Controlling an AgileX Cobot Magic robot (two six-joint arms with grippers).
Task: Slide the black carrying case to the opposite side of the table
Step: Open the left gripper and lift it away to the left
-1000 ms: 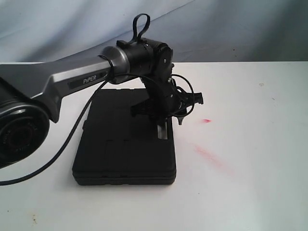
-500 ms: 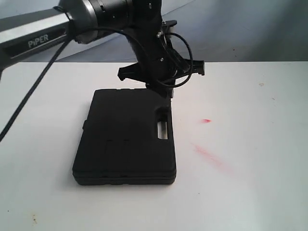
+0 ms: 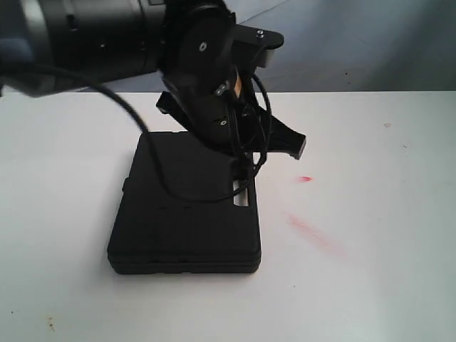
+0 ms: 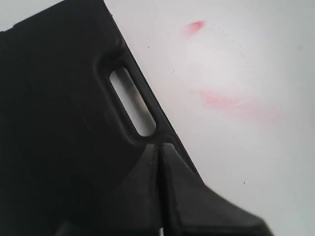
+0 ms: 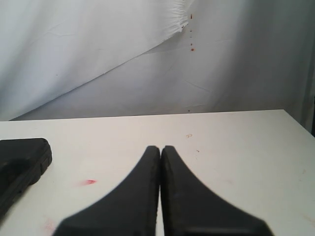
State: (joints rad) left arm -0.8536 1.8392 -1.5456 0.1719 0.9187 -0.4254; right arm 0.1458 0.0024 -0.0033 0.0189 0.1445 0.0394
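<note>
1. Exterior view: the black carrying case [image 3: 178, 221] lies flat on the white bench [image 3: 370, 285], left of centre, exactly where it lay a second ago. Only your left arm [image 3: 206, 85] has moved. It lifted off, swung nearer the camera, and now hangs over the handle slot [image 3: 242, 194]. The slide looks already done. The case's long axis seems to run near to far, and its handle edge faces right, toward the red smears [image 3: 310, 229].
2. Left wrist view: your left jaws are pressed together, empty, tips over the case's handle edge beside the slot's end. You cannot tell contact.
3. Right wrist view: your right jaws are closed on nothing above bare bench. One case corner shows, well apart.
</note>
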